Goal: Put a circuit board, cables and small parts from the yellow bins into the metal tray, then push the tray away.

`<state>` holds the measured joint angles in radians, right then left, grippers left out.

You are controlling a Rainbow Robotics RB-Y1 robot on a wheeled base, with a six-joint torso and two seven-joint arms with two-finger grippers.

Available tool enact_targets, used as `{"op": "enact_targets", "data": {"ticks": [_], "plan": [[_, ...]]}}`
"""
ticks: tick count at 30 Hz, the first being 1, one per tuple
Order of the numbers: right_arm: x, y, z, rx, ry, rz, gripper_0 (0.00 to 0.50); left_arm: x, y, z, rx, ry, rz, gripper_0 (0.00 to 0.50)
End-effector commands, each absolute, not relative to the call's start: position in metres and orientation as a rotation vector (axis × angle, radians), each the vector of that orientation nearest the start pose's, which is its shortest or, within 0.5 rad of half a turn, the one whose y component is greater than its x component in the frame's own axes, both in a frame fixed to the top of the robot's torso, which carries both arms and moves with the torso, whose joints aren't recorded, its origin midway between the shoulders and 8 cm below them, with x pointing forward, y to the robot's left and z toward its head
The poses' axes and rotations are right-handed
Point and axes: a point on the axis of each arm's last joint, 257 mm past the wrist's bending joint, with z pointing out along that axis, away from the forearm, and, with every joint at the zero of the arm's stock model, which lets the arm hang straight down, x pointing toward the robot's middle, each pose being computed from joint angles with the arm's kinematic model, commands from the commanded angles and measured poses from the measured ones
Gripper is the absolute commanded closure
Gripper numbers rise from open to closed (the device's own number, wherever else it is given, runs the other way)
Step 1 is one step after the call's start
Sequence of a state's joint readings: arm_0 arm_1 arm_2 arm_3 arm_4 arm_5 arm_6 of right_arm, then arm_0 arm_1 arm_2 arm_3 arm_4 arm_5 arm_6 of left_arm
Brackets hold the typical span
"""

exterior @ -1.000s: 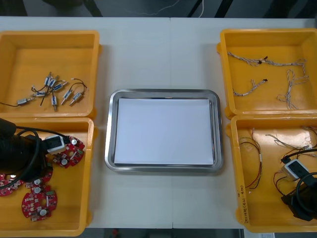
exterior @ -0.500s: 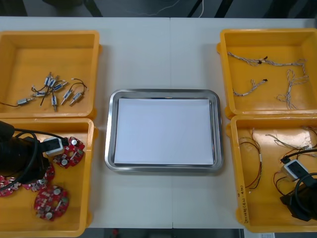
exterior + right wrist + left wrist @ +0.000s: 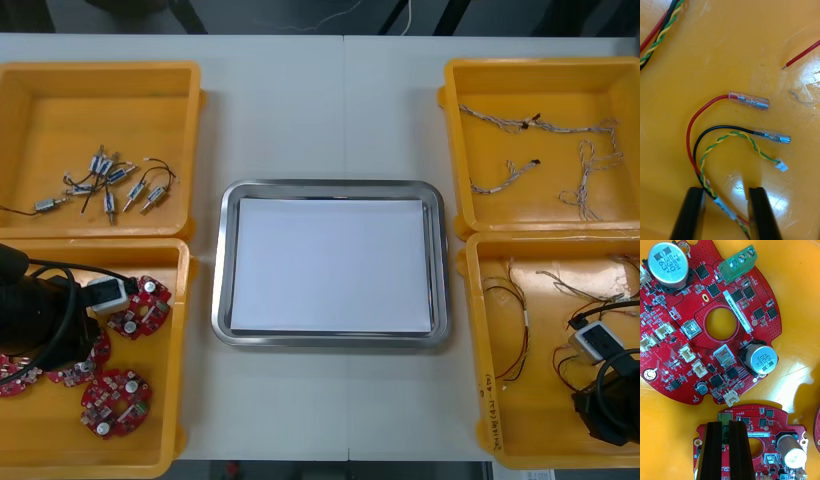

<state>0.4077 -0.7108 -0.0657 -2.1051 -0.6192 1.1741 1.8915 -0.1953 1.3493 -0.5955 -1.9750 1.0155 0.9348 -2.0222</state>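
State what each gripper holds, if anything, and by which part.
The left gripper is shut on a circuit board, at the green block on its edge. The right gripper holds nothing; it stands open around a cable.

Bright even light, glare on yellow bin (image 3: 733,45) floor, soft shadows
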Motion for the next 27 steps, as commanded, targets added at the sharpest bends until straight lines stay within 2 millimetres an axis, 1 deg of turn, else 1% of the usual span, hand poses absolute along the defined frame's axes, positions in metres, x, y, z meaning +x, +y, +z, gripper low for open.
{"op": "enact_targets", "data": {"ticks": [1, 4, 8, 11, 12, 18, 25, 27], "plan": [[0.286, -0.369, -0.368, -0.616, 2.628, -0.122, 0.398, 0.379, 0.362, -0.292, 1.689, 2.199, 0.293, 0.500], [0.287, -0.368, -0.367, -0.614, 2.621, -0.120, 0.438, 0.380, 0.363, -0.288, 1.680, 2.204, 0.292, 0.500], [0.292, -0.368, -0.365, -0.617, 2.602, -0.129, 0.467, 0.384, 0.365, -0.282, 1.670, 2.208, 0.300, 0.500], [0.296, -0.370, -0.362, -0.622, 2.588, -0.144, 0.478, 0.385, 0.367, -0.277, 1.664, 2.218, 0.305, 0.500], [0.300, -0.372, -0.359, -0.622, 2.578, -0.159, 0.486, 0.387, 0.369, -0.273, 1.657, 2.228, 0.312, 0.500], [0.314, -0.377, -0.339, -0.644, 2.532, -0.213, 0.500, 0.390, 0.374, -0.263, 1.624, 2.246, 0.314, 0.500], [0.317, -0.382, -0.315, -0.665, 2.543, -0.254, 0.500, 0.391, 0.382, -0.248, 1.549, 2.303, 0.303, 0.500], [0.316, -0.384, -0.305, -0.674, 2.545, -0.268, 0.500, 0.391, 0.383, -0.243, 1.525, 2.319, 0.294, 0.500]]}}
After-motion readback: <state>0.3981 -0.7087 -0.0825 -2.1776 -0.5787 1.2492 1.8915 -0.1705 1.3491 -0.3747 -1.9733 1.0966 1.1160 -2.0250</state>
